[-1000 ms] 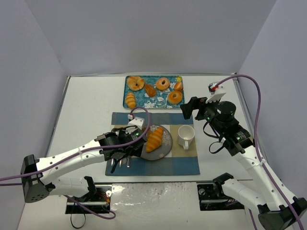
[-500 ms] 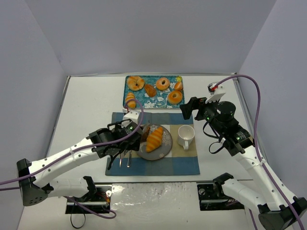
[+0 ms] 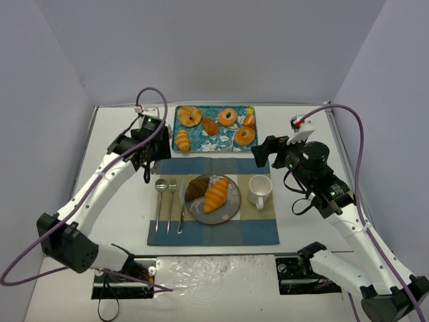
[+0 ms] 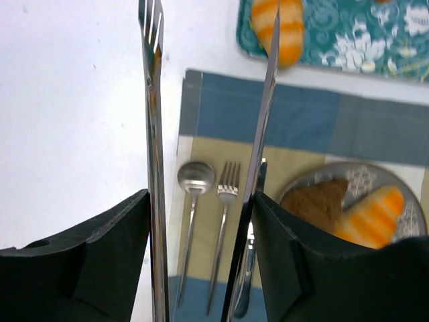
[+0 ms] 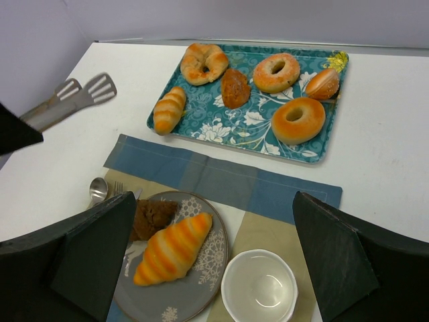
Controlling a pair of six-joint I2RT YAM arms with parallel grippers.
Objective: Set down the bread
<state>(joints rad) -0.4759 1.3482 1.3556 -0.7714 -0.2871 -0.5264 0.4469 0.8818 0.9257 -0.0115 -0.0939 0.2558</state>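
Two steel tong blades (image 4: 153, 168) jut from the left hand (image 4: 211, 20), spread apart with nothing between them. They are poised over the white surface (image 4: 67, 100), just short of a striped orange bread roll (image 4: 281, 30) at the left end of the teal floral tray (image 5: 221, 131). Probably light, soft and easily crushed, the roll looks best pinched gently across its middle. A striped orange croissant (image 5: 173, 248) and a brown bread piece (image 5: 153, 216) sit on the grey patterned plate (image 5: 201, 282). The right hand (image 3: 263, 153) hangs near the far right corner of the blue-and-tan placemat (image 3: 221, 166), fingers wide and empty.
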